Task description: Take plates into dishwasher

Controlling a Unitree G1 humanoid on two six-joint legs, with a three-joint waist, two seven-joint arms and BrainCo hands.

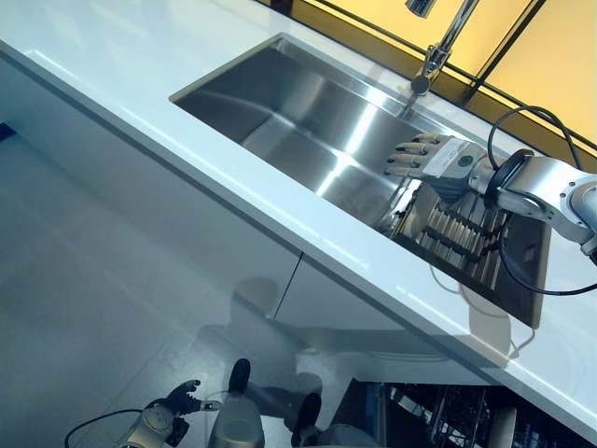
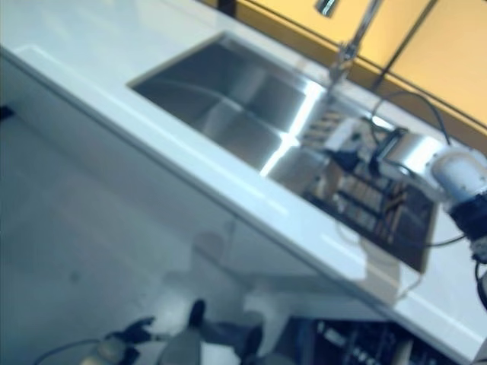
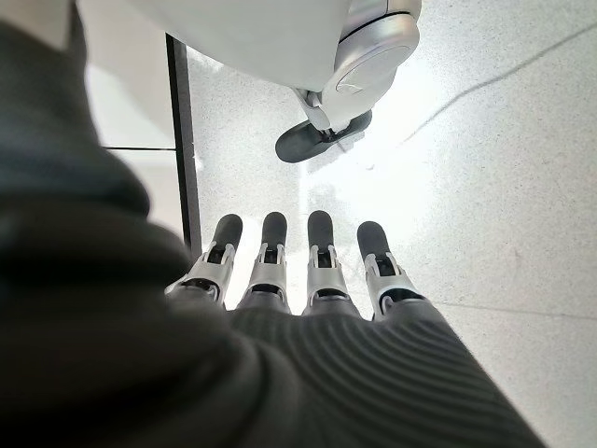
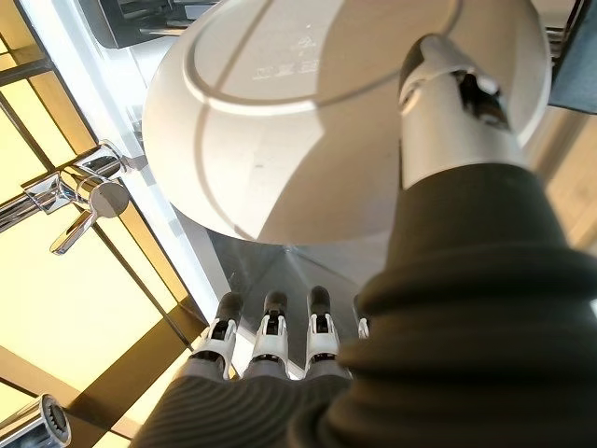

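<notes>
A white, glossy counter (image 1: 140, 103) runs diagonally, with a rectangular brushed-steel sink (image 1: 308, 131) sunk into it. The sink's walls are smooth and reflective. A curved chrome tap (image 1: 438, 37) rises at its far edge, in front of amber panels with dark frames. At the sink's right end sits a dark wire rack (image 1: 466, 243) of thin parallel bars.

The right hand (image 1: 434, 159) reaches over the sink just above the rack. In its wrist view, a round white plate (image 4: 308, 121), smooth and glazed with a raised ring on its underside, is close in front of the open thumb (image 4: 448, 112) and fingers, which do not grip it. The plate stands in the sink beside the tap lever.

The left hand (image 1: 168, 420) hangs low beside the white cabinet front, over pale speckled floor (image 3: 485, 187). Its fingers are straight and relaxed, holding nothing.

Dark wire racks of the dishwasher (image 1: 448, 415) show below the counter edge.
</notes>
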